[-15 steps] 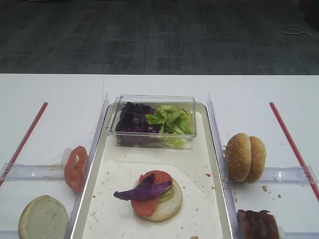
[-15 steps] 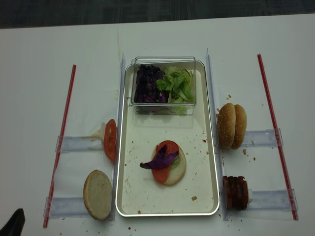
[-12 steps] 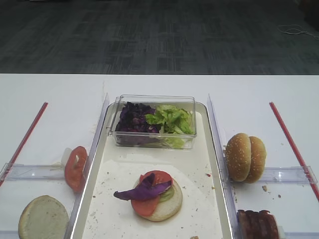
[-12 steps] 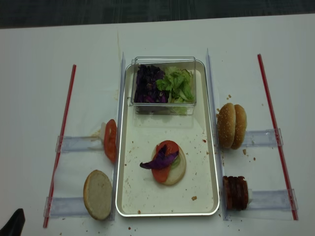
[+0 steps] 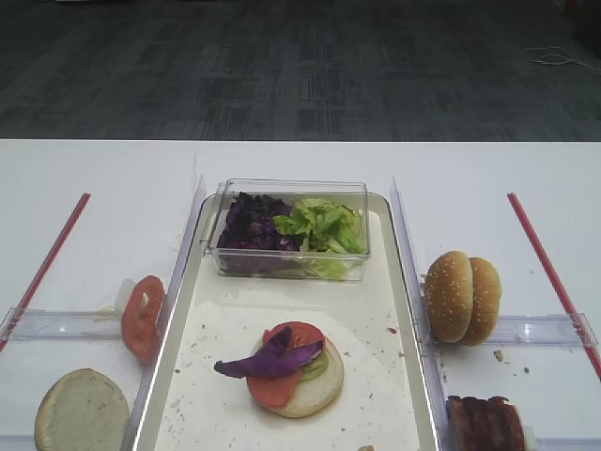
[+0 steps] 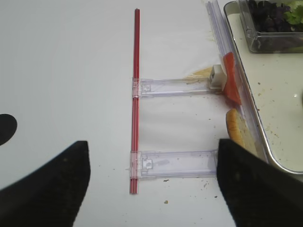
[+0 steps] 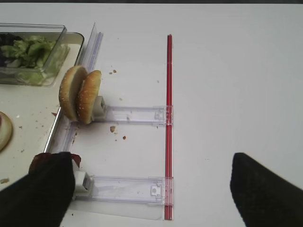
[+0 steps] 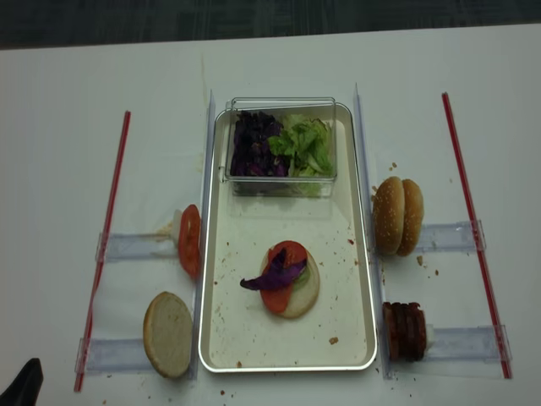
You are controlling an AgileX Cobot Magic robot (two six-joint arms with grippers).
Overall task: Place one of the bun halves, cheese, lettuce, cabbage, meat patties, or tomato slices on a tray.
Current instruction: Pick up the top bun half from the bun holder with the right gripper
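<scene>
The right claw [image 7: 147, 189] stands wide open with nothing between its dark fingers [image 7: 265, 194], hovering over the white surface [image 7: 227, 71]. Just beside its left finger sit the meat patties [image 7: 42, 161], standing on edge at the end of a clear plastic holder [image 7: 123, 188]. Ahead of the claw and to its left, two sesame bun halves [image 7: 79, 94] stand on edge together on another holder. A red strip [image 7: 168, 118] runs straight ahead between the fingers.

The left claw [image 6: 151, 189] is open as well and holds nothing. Ahead and to its right a tomato slice [image 6: 231, 85] leans against a holder, and close to its right finger lies what looks like a pale bun half [image 6: 239, 135], partly hidden.

Between the two claws lies the long tray [image 8: 245, 338], speckled with crumbs. On it, towards the near end, rests a flat bun base [image 8: 306, 296] topped with a tomato slice and a strip of purple cabbage [image 8: 272, 276]. At the far end of the tray sits a clear box [image 8: 279, 182] with more cabbage on one side and lettuce [image 8: 306, 148] on the other.
</scene>
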